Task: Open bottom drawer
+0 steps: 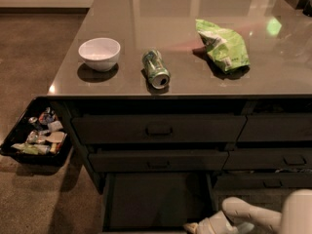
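The bottom drawer of the left stack stands pulled out, its dark inside showing below the two shut drawer fronts; its front edge runs off the bottom of the view. My gripper is at the bottom edge, at the drawer's front right corner. The white arm reaches in from the lower right. The drawer's handle is out of view.
On the grey counter stand a white bowl, a green can on its side and a green crisp bag. A black tray of packets hangs at the left. More drawers are at the right.
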Controlling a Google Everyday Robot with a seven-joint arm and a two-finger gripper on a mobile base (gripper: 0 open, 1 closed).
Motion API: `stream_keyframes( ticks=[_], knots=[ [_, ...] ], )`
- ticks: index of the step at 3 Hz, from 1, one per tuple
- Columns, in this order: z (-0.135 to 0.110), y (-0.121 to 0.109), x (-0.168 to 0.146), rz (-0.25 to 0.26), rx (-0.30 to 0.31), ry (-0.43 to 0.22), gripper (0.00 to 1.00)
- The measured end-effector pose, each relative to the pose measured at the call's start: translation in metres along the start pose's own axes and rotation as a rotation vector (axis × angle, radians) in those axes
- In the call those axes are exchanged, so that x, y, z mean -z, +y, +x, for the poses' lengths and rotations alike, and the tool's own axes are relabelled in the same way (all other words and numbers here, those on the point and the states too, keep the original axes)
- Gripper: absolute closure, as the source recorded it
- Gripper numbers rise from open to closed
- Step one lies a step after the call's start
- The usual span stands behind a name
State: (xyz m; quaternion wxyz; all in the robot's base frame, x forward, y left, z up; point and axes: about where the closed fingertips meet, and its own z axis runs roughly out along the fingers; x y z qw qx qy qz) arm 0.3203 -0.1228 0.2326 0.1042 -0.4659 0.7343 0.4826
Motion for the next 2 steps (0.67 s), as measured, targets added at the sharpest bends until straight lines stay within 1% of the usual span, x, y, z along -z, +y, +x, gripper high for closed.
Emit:
stream_keyframes(
  ticks=[1, 2],
  knots=[
    [0.0198, 0.0525, -0.0009, -0.014, -0.069, -0.026, 0.0],
    [0.0221, 0.0603, -0.0067, -0.032, -0.073, -0.026, 0.0]
  ],
)
